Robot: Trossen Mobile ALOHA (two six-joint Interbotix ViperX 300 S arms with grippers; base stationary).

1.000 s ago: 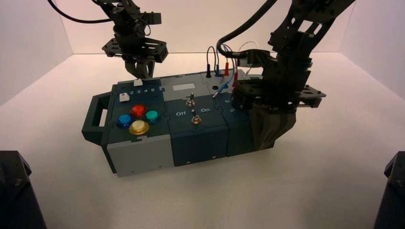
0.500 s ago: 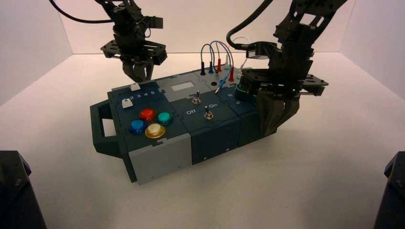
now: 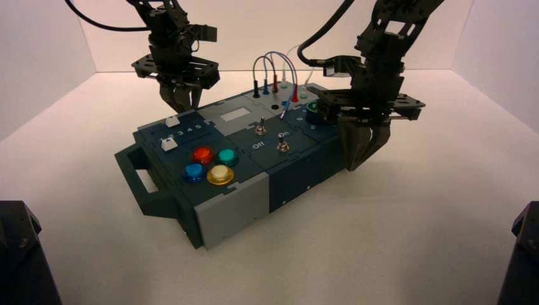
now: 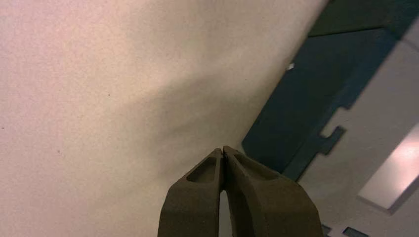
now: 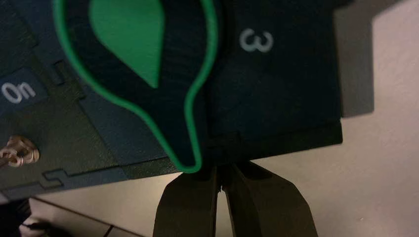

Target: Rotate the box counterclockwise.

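Observation:
The box (image 3: 232, 206) lies skewed on the white table, with its grey end and handle (image 3: 141, 183) near the front left and its wire end at the far right. On top are four coloured buttons (image 3: 220, 174), two toggle switches (image 3: 260, 129), looped wires (image 3: 273, 63) and a green knob (image 3: 316, 111). My right gripper (image 3: 357, 162) is shut and empty, its tips against the box's near right corner. In the right wrist view the gripper (image 5: 221, 173) touches the box's edge below the green knob (image 5: 143, 59). My left gripper (image 3: 180, 105) is shut and empty at the box's far left side. It also shows in the left wrist view (image 4: 223, 150), beside the box (image 4: 296, 108).
White walls close in the table at the back and on both sides. Two dark blocks stand at the front left corner (image 3: 22, 254) and the front right corner (image 3: 521, 254). The lettering "On" (image 5: 19, 92) and "3" (image 5: 256, 40) shows on the box's top.
The box has turned counterclockwise: its right end swung away to the back and its grey handle end came forward. My right gripper moved with that end. My left gripper barely moved.

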